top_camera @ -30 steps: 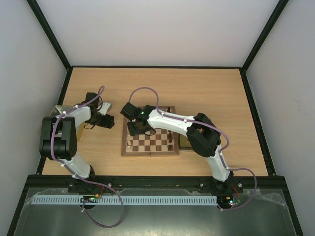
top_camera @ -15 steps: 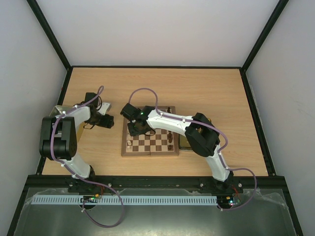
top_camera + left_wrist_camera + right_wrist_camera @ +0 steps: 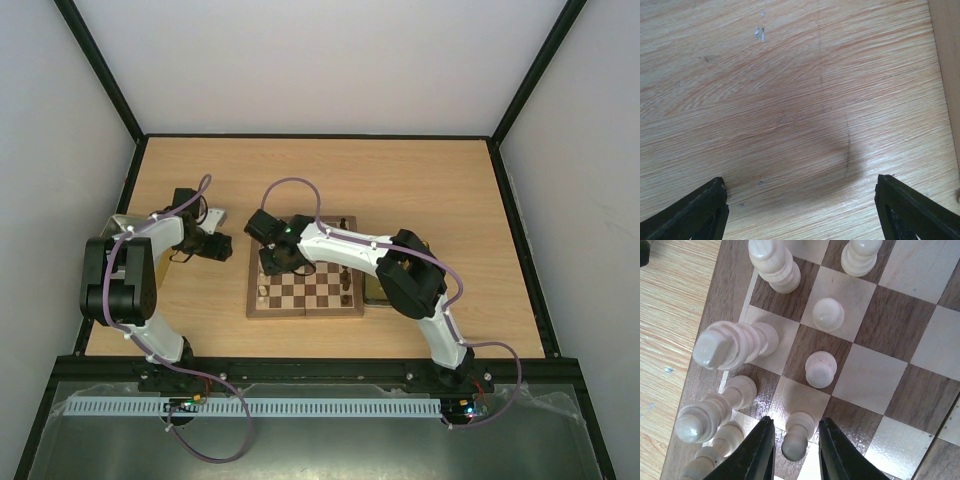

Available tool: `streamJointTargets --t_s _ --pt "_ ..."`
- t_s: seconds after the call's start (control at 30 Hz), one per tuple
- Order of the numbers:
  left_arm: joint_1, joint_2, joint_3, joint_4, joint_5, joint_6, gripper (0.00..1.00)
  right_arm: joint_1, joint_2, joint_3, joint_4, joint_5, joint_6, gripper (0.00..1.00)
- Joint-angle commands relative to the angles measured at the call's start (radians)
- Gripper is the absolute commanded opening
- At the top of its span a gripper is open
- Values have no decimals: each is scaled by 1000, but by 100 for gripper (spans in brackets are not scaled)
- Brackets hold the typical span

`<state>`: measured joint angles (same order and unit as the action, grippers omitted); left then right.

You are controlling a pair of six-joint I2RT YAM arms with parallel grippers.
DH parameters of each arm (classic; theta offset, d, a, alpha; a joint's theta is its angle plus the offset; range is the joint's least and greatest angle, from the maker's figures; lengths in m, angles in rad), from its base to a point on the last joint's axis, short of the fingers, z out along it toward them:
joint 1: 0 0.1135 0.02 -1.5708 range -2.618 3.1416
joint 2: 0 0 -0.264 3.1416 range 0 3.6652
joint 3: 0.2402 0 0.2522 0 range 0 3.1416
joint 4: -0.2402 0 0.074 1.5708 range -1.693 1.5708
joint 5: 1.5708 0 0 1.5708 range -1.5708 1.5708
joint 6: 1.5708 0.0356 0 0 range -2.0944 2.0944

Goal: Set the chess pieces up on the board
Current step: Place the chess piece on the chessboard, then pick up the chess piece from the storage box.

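Right gripper (image 3: 795, 421) astride cream pawn (image 3: 796, 439), taller pieces (image 3: 732, 345) close beside

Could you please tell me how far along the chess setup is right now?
Done: several cream pieces stand along the left edge of the board, a few dark pieces on its right. In hand: the right gripper straddles a cream pawn, jaws just clear of it. The left gripper hangs open over the table. Left: both rows look incomplete.
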<state>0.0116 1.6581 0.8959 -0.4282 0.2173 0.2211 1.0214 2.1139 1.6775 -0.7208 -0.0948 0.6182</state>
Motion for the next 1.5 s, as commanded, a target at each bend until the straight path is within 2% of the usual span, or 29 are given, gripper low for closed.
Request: streamJointTargets --t_s 0.0,0.33,0.5,0.7,0.9,1.1,1.47 --pt "5 -14 -14 -3 13 11 80 6 -35 40 -30 43 11 26" --pt "6 -9 -14 -4 5 11 80 6 -167 28 -51 103 11 29" --pt "7 -20 -14 -8 1 6 80 -28 -318 -118 -47 190 68 28" --pt "4 -24 -8 -14 4 3 80 -178 -506 -434 -39 205 103 23" --pt "-9 -9 -3 -13 2 3 80 -411 -682 -662 -16 153 106 27" --pt "-16 -5 -3 -12 -2 3 80 -555 -733 -767 1 98 87 27" --pt "-22 4 -1 -11 -7 2 80 -630 -718 -870 37 18 62 26"
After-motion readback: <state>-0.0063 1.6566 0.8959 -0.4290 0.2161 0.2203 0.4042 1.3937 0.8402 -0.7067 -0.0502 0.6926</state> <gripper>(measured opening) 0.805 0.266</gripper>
